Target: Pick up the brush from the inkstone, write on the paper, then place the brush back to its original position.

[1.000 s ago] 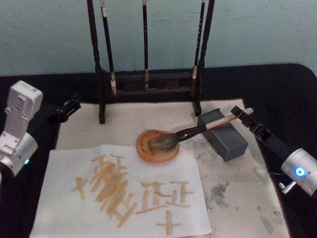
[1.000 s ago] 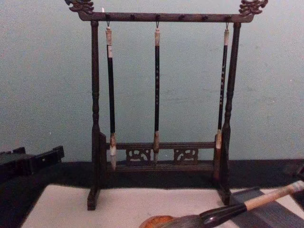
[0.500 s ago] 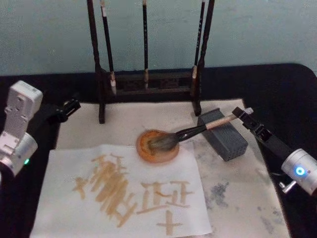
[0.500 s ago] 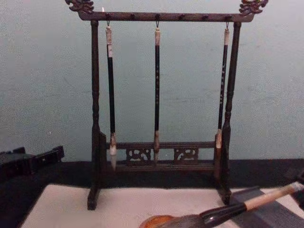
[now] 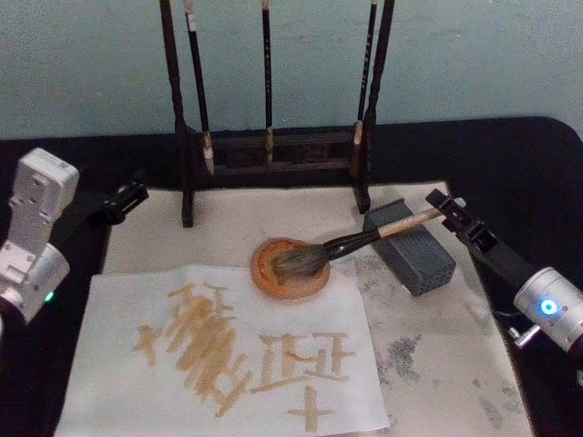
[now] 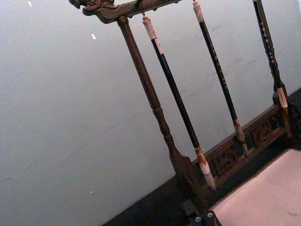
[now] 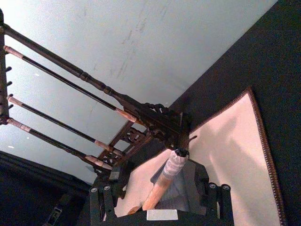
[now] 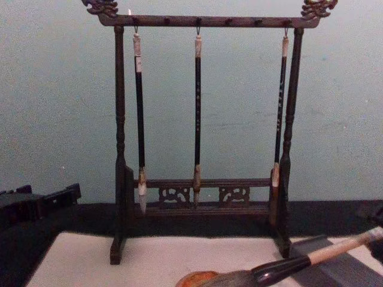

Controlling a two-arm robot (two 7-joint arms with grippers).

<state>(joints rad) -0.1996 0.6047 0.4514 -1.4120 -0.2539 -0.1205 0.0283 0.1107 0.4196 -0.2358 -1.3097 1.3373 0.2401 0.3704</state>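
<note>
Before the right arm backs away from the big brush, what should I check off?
1. Large thick brush, bristles lying in the round orange-brown inkstone: ok.
2. Its pale handle resting on the dark grey rectangular block: ok.
3. Right end effector open around the handle's end: ok.
4. Off-white paper sheet bearing tan strokes: ok.
5. Left end effector parked far from the brush: ok.

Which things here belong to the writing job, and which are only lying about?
Belong to the job: the brush, its bristles on the inkstone; the paper, already written on; the right tool, open around the handle's end.
Only lying about: the wooden rack with three thin brushes; the dark grey block under the brush handle; the left tool, parked at the left.
</note>
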